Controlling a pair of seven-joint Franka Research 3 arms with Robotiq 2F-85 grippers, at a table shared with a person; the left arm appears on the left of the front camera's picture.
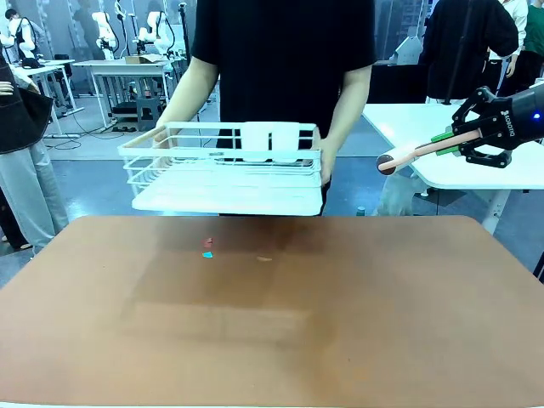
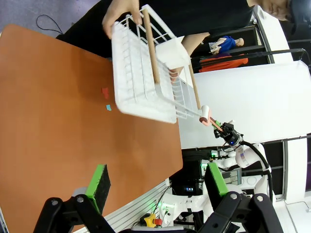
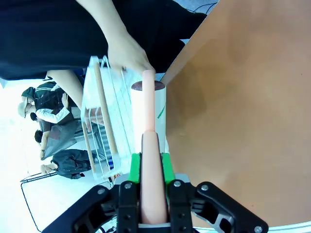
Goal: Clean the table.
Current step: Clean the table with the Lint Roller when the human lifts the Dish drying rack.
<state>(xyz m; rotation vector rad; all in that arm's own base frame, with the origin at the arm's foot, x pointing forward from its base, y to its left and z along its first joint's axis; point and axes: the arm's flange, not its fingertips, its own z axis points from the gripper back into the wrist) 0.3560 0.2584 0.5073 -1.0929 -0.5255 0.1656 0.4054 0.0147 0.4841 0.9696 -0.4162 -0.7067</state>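
Nearest lies the table (image 1: 357, 323), with small scraps (image 1: 207, 249) on it near the white rack (image 1: 225, 174) that a person holds lifted. Off its far corner the right gripper (image 1: 459, 142) clamps a lint roller (image 1: 399, 159); the left gripper (image 2: 158, 185) has its fingers apart. Next, probably, the roller must come down onto the scraps.

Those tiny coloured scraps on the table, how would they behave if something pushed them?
The scraps look flat and thin, so probably very light and likely to slide on the smooth table. Lying flush, they seem hard to pinch.
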